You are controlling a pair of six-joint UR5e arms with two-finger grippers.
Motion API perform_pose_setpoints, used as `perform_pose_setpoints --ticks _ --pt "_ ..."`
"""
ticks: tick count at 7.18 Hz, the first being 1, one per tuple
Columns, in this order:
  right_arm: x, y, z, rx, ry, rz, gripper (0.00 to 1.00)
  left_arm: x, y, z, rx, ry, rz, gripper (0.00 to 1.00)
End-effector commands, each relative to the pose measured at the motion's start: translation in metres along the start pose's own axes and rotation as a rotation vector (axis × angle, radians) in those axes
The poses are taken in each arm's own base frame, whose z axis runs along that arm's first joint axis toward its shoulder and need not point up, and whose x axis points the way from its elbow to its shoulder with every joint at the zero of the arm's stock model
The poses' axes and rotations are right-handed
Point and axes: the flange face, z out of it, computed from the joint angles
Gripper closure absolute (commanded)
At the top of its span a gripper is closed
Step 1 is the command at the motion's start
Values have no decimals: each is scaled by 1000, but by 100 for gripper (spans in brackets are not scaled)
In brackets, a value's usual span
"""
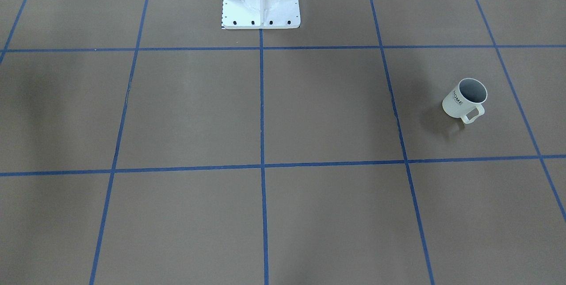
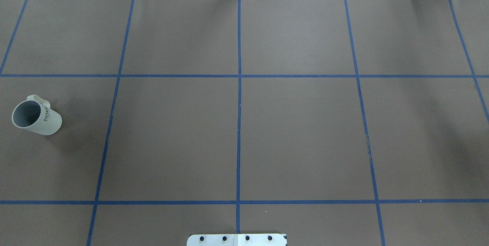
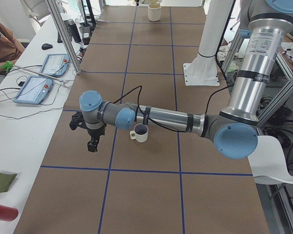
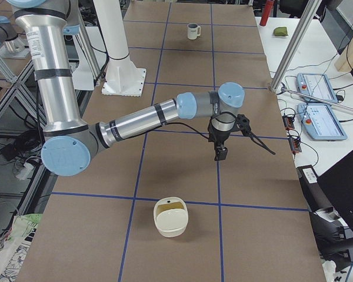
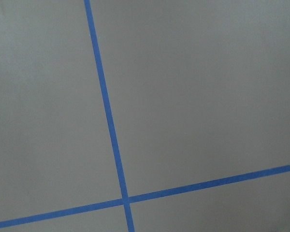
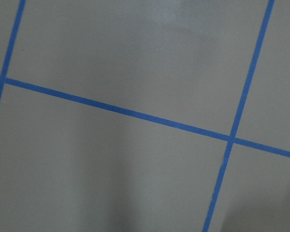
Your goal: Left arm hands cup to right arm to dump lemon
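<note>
The cup (image 1: 464, 99) is a white mug with "HOME" on its side, standing upright on the brown table on the robot's left side (image 2: 36, 118). Its handle points towards the operators' side. The grey inside that shows holds nothing I can make out, and I see no lemon. In the exterior left view my left gripper (image 3: 91, 144) hangs over the table, apart from the cup (image 3: 140, 132) on its operators' side; it is open. My right gripper (image 4: 222, 155) hangs over the table's right half, far from the cup (image 4: 192, 30); it is likewise open.
A cream container (image 4: 171, 216) sits near the table's right end. The white robot base (image 1: 261, 1) stands at mid-table on the robot's edge. Tablets (image 3: 34, 90) and a seated person (image 3: 0, 44) are at a side desk. Both wrist views show only brown table with blue tape.
</note>
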Motion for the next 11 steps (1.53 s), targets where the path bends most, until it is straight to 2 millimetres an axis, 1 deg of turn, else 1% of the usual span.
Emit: perform_pose_setpoints --ticks 1,3,4,5,6,7,8,9,11 --pt "42 40 27 6 -2 38 0 -19 8 2 13 -47 -12 0" --pt "63 61 23 16 -1 86 0 -23 13 -5 -13 -53 -48 0" --pt "73 76 24 25 -10 101 0 -26 15 -3 -27 -54 -61 0" --pt "79 91 31 61 -7 77 0 -27 18 -1 -46 -55 -78 0" --pt "83 100 33 83 -2 77 0 -28 19 0 -54 -55 -71 0" --pt "93 108 26 98 -2 111 0 -33 26 5 -66 -55 -54 0" --pt "99 112 20 112 -1 127 0 -34 28 6 -70 -55 -52 0" --pt "106 115 14 126 -1 144 0 -37 37 8 -76 -56 -59 0" --pt "110 119 9 135 1 161 0 -41 40 11 -102 -55 -83 0"
